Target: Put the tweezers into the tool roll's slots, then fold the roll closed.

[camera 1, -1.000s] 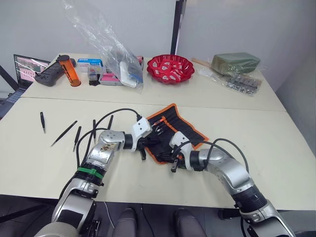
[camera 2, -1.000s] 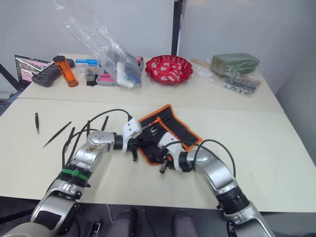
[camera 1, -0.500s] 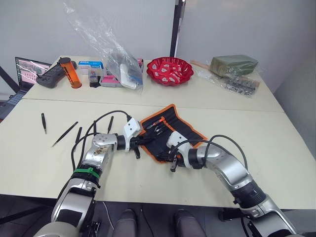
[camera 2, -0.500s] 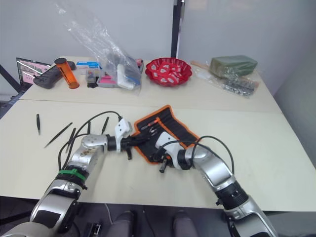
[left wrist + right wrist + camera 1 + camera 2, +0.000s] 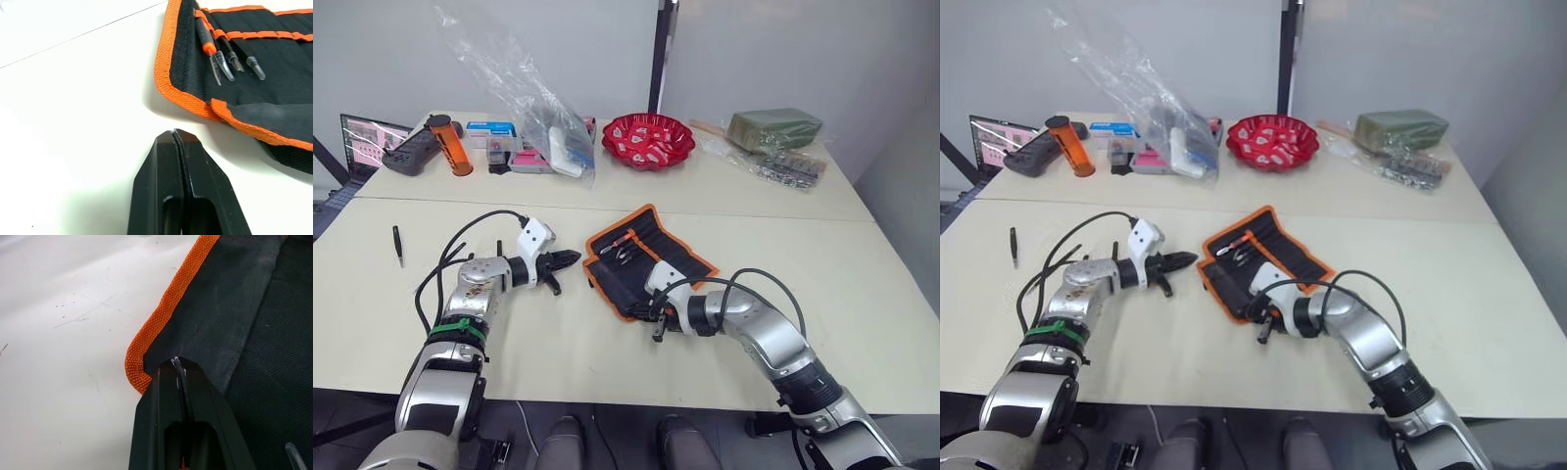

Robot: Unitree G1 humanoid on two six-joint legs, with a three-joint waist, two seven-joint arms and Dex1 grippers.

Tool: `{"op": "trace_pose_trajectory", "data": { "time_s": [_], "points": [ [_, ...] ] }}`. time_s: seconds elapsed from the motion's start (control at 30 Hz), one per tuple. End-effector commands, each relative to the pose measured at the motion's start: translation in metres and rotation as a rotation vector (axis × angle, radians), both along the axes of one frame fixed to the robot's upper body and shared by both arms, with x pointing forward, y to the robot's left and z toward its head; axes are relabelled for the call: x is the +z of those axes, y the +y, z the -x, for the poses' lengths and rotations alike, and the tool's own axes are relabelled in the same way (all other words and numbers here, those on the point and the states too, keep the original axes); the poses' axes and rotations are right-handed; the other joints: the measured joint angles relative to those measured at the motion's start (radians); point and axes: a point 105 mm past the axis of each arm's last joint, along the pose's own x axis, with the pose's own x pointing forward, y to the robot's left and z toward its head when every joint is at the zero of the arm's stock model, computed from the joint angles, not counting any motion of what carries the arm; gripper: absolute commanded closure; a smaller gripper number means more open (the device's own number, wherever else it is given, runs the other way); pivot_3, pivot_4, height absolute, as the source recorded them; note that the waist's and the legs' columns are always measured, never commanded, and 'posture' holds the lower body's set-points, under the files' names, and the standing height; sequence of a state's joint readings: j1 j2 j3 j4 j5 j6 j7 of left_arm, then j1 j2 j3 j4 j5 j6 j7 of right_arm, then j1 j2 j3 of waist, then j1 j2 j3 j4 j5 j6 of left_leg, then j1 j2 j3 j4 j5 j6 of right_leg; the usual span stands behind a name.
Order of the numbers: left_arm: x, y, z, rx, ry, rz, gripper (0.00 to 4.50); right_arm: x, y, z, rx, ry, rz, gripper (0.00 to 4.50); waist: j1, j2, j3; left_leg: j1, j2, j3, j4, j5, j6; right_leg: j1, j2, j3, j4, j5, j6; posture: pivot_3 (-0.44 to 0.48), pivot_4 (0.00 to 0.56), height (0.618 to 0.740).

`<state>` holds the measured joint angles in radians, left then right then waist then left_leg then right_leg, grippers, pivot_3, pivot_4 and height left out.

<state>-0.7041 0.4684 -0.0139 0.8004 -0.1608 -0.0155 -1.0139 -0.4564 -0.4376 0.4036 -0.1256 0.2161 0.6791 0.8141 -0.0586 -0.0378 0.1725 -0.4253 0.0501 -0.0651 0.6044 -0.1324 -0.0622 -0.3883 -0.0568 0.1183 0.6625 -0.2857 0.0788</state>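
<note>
Worktop pale; my right pincer (image 5: 653,311) clamped tool roll (image 5: 646,258) hem at six o'clock; left pincer (image 5: 570,259) closed, empty, nine o'clock.

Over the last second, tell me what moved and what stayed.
The left hand drew back off the tool roll toward the robot's left, shut and empty. The right hand stayed pinching the roll's near corner. The loose tweezers lay as before.
</note>
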Motion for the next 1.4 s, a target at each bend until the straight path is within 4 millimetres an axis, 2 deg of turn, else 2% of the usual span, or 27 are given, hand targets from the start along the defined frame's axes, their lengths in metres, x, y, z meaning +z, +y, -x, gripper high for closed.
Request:
{"op": "trace_pose_trajectory", "data": {
  "time_s": [0.03, 0.17, 0.3, 0.37, 0.43, 0.57, 0.7, 0.77, 0.87, 1.1, 1.23, 1.3, 1.4],
  "points": [
    [0.034, 0.004, -0.008, 0.019, -0.087, 0.093, 4.48, -0.020, -0.006, 0.003, -0.025, 0.073, 0.051, 4.50, 0.001, 0.000, 0.000, 0.000, 0.000, 0.000, 0.000, 0.000, 0.000, 0.000, 0.000, 0.000, 0.000, 0.000, 0.000, 0.000, 0.150, 0.729],
    [0.079, -0.011, -0.002, -0.048, -0.197, 0.298, 4.48, -0.012, -0.005, 0.006, -0.010, 0.055, 0.007, 4.50, 0.002, 0.000, 0.000, -0.001, 0.000, 0.000, -0.001, 0.000, 0.000, -0.001, 0.000, 0.000, 0.000, 0.000, 0.000, 0.000, 0.150, 0.729],
    [0.088, -0.038, 0.009, -0.126, -0.212, 0.303, 4.48, -0.012, -0.005, 0.009, 0.001, 0.053, -0.005, 4.50, 0.008, 0.000, 0.000, -0.001, 0.000, 0.000, 0.000, 0.000, 0.000, 0.000, 0.000, 0.000, -0.002, 0.000, 0.000, 0.000, 0.150, 0.729],
    [0.078, -0.053, 0.015, -0.171, -0.192, 0.248, 4.48, -0.011, -0.004, 0.009, 0.004, 0.045, -0.004, 4.50, 0.011, 0.000, 0.000, -0.001, 0.000, 0.000, -0.001, 0.000, 0.000, 0.000, 0.000, 0.000, -0.002, 0.000, 0.000, 0.000, 0.150, 0.729],
    [0.063, -0.059, 0.017, -0.186, -0.189, 0.143, 4.48, -0.010, -0.004, 0.008, 0.008, 0.034, -0.001, 4.50, 0.010, 0.000, 0.000, -0.001, 0.000, 0.000, -0.001, 0.000, 0.000, 0.000, 0.000, 0.000, -0.003, 0.000, 0.000, 0.000, 0.150, 0.729],
    [0.039, -0.058, 0.017, -0.177, -0.160, 0.027, 4.48, -0.005, -0.002, 0.006, 0.014, 0.016, -0.010, 4.50, 0.008, 0.000, 0.000, -0.001, 0.000, 0.000, -0.003, 0.000, 0.000, -0.001, 0.000, 0.000, -0.003, 0.000, 0.000, 0.000, 0.150, 0.729],
    [0.007, -0.054, 0.030, -0.211, -0.095, -0.061, 4.48, -0.003, -0.004, 0.010, 0.033, 0.015, -0.018, 4.50, 0.009, 0.000, 0.000, -0.001, 0.000, 0.001, -0.003, 0.000, 0.000, -0.001, 0.000, 0.000, -0.004, 0.000, 0.000, 0.000, 0.150, 0.729],
    [-0.002, -0.049, 0.031, -0.197, -0.077, -0.075, 4.48, 0.001, -0.005, 0.009, 0.042, 0.005, -0.032, 4.50, 0.011, 0.000, 0.000, -0.001, 0.000, 0.001, -0.005, 0.000, 0.000, -0.001, -0.001, 0.000, -0.006, 0.000, 0.000, 0.000, 0.150, 0.729],
    [-0.013, -0.041, 0.032, -0.178, -0.060, -0.107, 4.48, 0.020, 0.002, -0.001, 0.036, -0.011, -0.136, 4.50, 0.014, 0.000, 0.000, -0.001, 0.000, 0.001, -0.006, 0.000, 0.000, -0.001, -0.001, 0.000, -0.006, 0.000, 0.000, 0.000, 0.150, 0.729],
    [-0.017, -0.027, 0.022, -0.115, -0.082, -0.148, 4.48, 0.033, 0.015, -0.020, 0.076, -0.039, -0.189, 4.50, 0.012, 0.000, 0.000, 0.000, 0.000, 0.001, -0.006, 0.000, 0.000, -0.001, -0.001, 0.000, -0.006, 0.000, 0.000, 0.000, 0.150, 0.729],
    [-0.017, -0.028, 0.022, -0.120, -0.087, -0.144, 4.48, 0.034, 0.025, -0.046, 0.031, -0.083, -0.208, 4.50, 0.010, 0.000, 0.000, 0.000, 0.000, 0.001, -0.006, 0.000, 0.000, -0.001, 0.000, 0.000, -0.006, 0.000, -0.001, 0.000, 0.150, 0.729],
    [-0.018, -0.029, 0.023, -0.124, -0.087, -0.140, 4.48, 0.029, 0.030, -0.053, 0.023, -0.075, -0.217, 4.50, 0.011, 0.000, 0.000, 0.000, 0.000, 0.001, -0.006, 0.000, 0.000, -0.001, 0.000, 0.000, -0.005, 0.000, -0.001, 0.000, 0.150, 0.729],
    [-0.018, -0.031, 0.024, -0.127, -0.086, -0.132, 4.48, 0.009, 0.035, -0.051, 0.047, -0.029, -0.193, 4.50, 0.011, 0.000, 0.000, 0.000, 0.000, 0.001, -0.006, 0.000, 0.000, -0.001, 0.000, 0.000, -0.005, 0.000, -0.001, 0.000, 0.150, 0.729]
  ]
}}
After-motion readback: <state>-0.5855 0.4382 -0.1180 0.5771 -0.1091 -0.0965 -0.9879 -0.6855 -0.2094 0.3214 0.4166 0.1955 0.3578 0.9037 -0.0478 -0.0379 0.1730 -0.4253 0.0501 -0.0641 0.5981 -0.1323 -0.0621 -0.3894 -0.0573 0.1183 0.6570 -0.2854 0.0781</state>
